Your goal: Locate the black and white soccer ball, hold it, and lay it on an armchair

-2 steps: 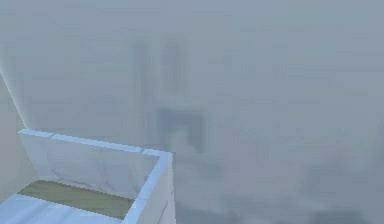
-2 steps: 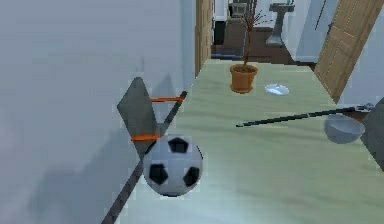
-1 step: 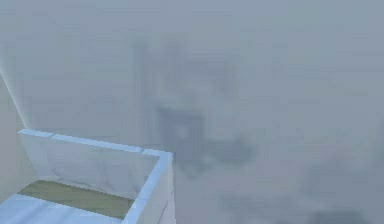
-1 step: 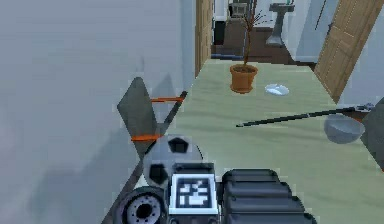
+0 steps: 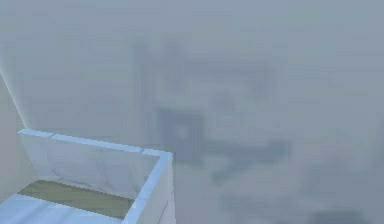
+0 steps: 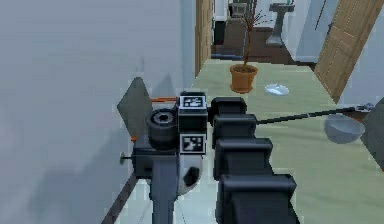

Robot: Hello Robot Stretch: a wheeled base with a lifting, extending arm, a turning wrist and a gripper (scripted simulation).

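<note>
Dark two-finger gripper [image 6: 148, 128] sits against a grey wall [image 6: 70, 90] — whether it holds anything, I cannot tell. Well beyond it stands a thin-stemmed plant in a terracotta pot [image 6: 243, 74] — the black and white soccer ball's place cannot be told.

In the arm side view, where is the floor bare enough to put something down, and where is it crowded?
Bare floor lies right of the arm, nearer than the grey round thing. A smaller patch lies between the potted plant and the wooden door, around the pale disc. Crowded: between arm and wall.
</note>
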